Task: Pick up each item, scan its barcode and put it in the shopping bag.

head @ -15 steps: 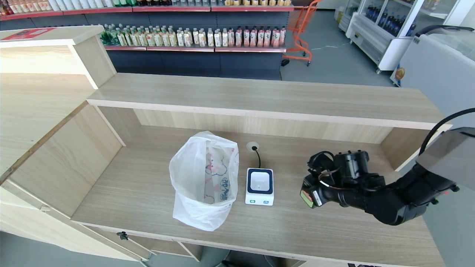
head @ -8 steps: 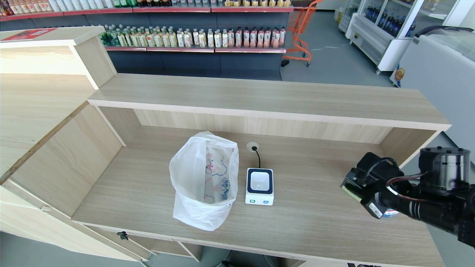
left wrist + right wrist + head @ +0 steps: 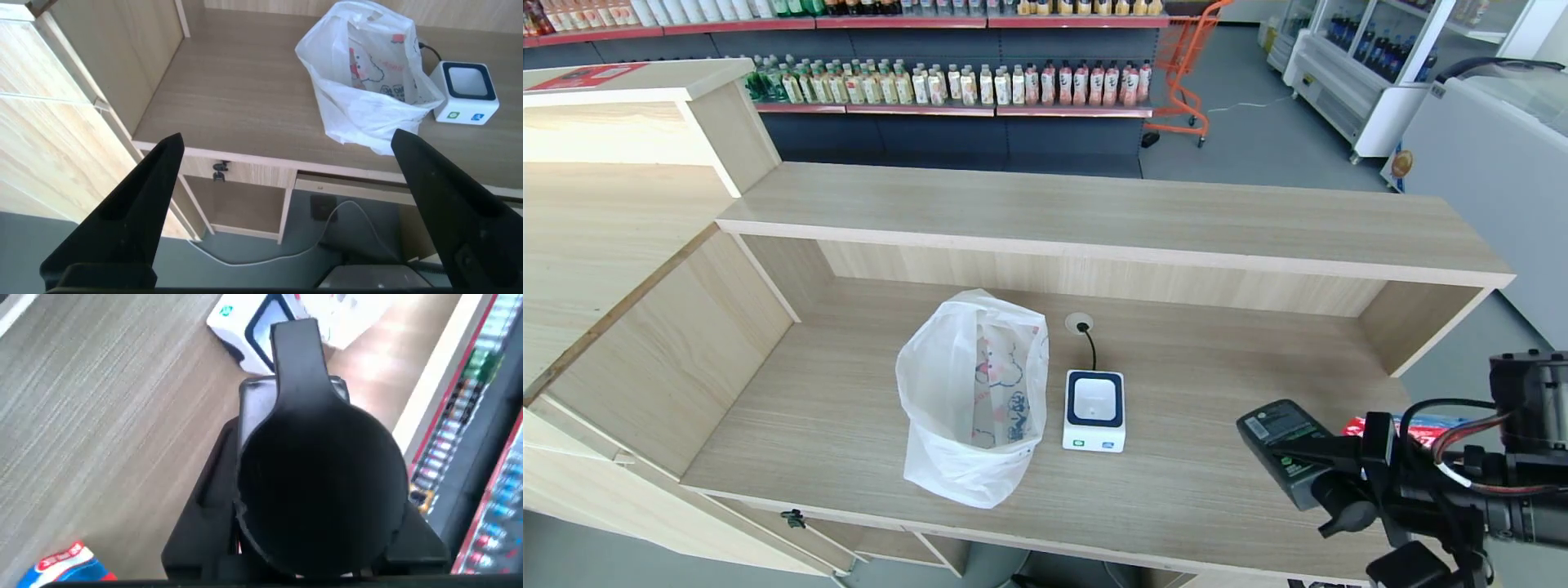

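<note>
A white plastic shopping bag (image 3: 970, 402) stands open on the wooden counter, with a cartoon print on it. Right beside it sits the white barcode scanner (image 3: 1094, 408) with its dark-framed window facing up. My right gripper (image 3: 1303, 457) is over the counter's front right part, shut on a dark item (image 3: 1270, 425) whose label faces up. In the right wrist view one finger (image 3: 296, 359) lies across that dark item (image 3: 319, 482). My left gripper (image 3: 286, 143) hangs open, holding nothing, off the counter's front edge, looking at the bag (image 3: 368, 73) and scanner (image 3: 466, 82).
A red and blue packet (image 3: 1421, 426) lies on the counter behind my right arm, also seen as the packet (image 3: 61, 563) in the right wrist view. A raised shelf (image 3: 1094, 212) runs along the back of the counter, and side walls close both ends.
My right arm has swung from near the scanner to the right and toward the front edge, carrying the dark item, which has turned label up.
</note>
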You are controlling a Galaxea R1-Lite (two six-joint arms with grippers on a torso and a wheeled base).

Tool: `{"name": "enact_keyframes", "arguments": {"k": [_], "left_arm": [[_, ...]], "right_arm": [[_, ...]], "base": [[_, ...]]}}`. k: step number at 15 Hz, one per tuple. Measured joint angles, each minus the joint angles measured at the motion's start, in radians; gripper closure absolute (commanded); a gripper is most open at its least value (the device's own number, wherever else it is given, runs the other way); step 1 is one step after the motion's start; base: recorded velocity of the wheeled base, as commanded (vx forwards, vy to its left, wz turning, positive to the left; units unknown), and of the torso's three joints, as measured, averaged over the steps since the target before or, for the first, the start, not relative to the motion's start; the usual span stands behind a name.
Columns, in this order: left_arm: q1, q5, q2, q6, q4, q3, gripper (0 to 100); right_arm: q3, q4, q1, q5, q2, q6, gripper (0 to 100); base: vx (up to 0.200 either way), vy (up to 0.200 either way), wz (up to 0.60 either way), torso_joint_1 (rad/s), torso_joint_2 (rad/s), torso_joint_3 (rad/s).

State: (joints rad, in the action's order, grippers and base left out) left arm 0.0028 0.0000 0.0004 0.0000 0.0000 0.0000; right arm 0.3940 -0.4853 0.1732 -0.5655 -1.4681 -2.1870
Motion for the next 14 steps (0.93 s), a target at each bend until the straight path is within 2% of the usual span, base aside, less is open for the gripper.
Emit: {"name": "enact_keyframes", "arguments": {"k": [2, 4, 5, 9, 12, 14], "left_arm": [[0.000, 0.000, 0.000, 0.000, 0.000, 0.000, 0], [0.000, 0.000, 0.000, 0.000, 0.000, 0.000, 0], [0.000, 0.000, 0.000, 0.000, 0.000, 0.000, 0], [0.000, 0.000, 0.000, 0.000, 0.000, 0.000, 0], [0.000, 0.000, 0.000, 0.000, 0.000, 0.000, 0], [0.000, 0.000, 0.000, 0.000, 0.000, 0.000, 0]], "right_arm": [[0.004, 0.112, 0.034, -0.171, -0.024, -0.289, 100], [0.009, 0.149, 0.117, -0.302, -0.069, -0.425, 100], [0.010, 0.151, 0.150, -0.327, -0.093, -0.487, 100], [0.023, 0.153, 0.196, -0.432, -0.157, -0.574, 100], [0.088, 0.154, 0.218, -0.545, -0.206, -0.611, 100], [0.116, 0.156, 0.243, -0.554, -0.240, -0.613, 100]], "base": [[0.000, 0.000, 0.00, 0.000, 0.00, 0.000], [0.000, 0.000, 0.00, 0.000, 0.00, 0.000], [0.000, 0.000, 0.00, 0.000, 0.00, 0.000], [0.000, 0.000, 0.00, 0.000, 0.00, 0.000], [0.000, 0.000, 0.00, 0.000, 0.00, 0.000], [0.000, 0.000, 0.00, 0.000, 0.00, 0.000]]}}
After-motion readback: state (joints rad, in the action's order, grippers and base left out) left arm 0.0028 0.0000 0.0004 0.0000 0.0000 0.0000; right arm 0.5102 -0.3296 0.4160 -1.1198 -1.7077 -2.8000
